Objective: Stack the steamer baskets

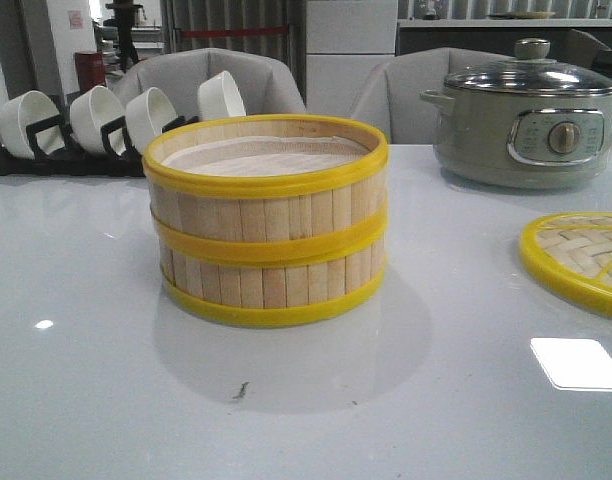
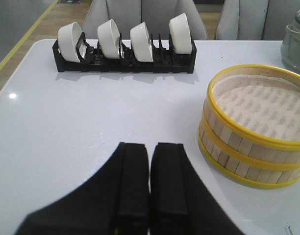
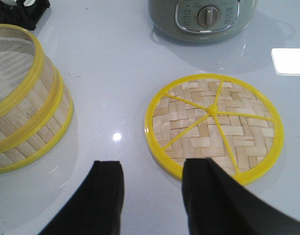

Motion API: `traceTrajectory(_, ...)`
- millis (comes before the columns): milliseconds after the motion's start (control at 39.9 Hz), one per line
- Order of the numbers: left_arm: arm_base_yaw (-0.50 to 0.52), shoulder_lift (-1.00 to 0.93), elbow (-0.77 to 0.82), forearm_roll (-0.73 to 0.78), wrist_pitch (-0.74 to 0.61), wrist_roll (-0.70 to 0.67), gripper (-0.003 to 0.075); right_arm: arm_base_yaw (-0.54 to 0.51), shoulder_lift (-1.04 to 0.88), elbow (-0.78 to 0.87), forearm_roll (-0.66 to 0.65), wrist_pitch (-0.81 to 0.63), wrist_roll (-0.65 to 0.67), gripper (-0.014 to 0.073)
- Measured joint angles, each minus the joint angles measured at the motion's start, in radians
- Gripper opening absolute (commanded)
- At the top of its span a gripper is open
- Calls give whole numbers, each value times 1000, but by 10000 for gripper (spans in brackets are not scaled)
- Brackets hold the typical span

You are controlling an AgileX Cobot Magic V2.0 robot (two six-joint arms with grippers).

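We see the steamer baskets (image 1: 267, 235) stacked one on the other at the table's (image 1: 86, 400) centre, the woven lid (image 1: 578, 258) at their 3 o'clock. Our left gripper (image 2: 150, 156) is pressed closed and empty; our right gripper (image 3: 152, 178) stands partly open, holding nothing.

bamboo-slat steamer baskets (image 1: 267, 236), glossy yellow rims, glossy white table (image 1: 86, 380)

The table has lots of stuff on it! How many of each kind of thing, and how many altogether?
Steamer baskets: 2, stacked
Woven lid: 1
Electric pot: 1
White bowls: 4
Black bowl rack: 1
Total: 9
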Motion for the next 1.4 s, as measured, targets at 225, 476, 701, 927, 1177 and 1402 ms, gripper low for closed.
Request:
traceTrajectory(225,0,0,2,4,-1,0,85,0,0,0,0,2,0,289)
traceTrajectory(476,0,0,2,4,-3,0,85,0,0,0,0,4,0,195)
traceTrajectory(701,0,0,2,4,-3,0,85,0,0,0,0,4,0,195)
traceTrajectory(927,0,0,2,4,-3,0,85,0,0,0,0,47,0,197)
traceTrajectory(1177,0,0,2,4,-3,-2,85,0,21,-15,0,76,0,296)
traceTrajectory(1402,0,0,2,4,-3,-2,85,0,138,-85,0,142,-2,322)
